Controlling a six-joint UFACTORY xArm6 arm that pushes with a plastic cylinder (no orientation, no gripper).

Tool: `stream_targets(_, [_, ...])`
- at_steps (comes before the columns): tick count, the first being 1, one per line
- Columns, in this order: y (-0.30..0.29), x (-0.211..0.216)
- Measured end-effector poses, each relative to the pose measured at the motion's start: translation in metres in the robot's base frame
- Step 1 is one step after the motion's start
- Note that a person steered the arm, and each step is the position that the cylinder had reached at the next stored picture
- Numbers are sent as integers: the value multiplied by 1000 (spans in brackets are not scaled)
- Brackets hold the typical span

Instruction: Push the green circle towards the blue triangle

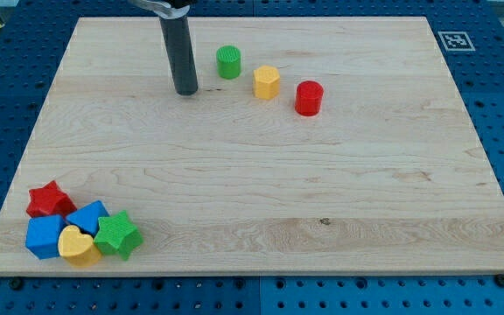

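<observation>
1. Camera view: the dark rod comes down in the upper middle of the frame, and my tip (185, 91) rests on the wooden board (261, 192), just to the view's left of the green circle (228, 62) and a little lower, apart from it. There is no gripper here, only the rod, so nothing opens or closes.
2. The green circle stands near the board's top edge. To its lower right sit a yellow block (267, 82), roughly hexagonal, and then a red cylinder (309, 98), the three forming a loose slanting row.
3. The blue triangle (87, 217) lies in the lower left corner, packed against a red star (49, 200), a blue block (44, 237), a yellow heart (79, 247) and a green star (118, 236).
4. As I judge it, the tip is on the wrong side: to drive the circle down-left it would need to get round to the circle's upper right.
5. Room there is tight, with the top edge near and the yellow block close. The long diagonal across the board's middle lies open.
</observation>
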State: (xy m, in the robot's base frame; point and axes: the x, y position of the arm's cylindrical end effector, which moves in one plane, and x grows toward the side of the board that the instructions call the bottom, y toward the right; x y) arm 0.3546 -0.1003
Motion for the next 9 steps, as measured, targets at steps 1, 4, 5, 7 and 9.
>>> stream_targets(1, [0, -21])
stream_targets(4, [21, -63])
stream_targets(5, [39, -64])
stream_targets(7, [72, -86])
stream_targets(9, [82, -61])
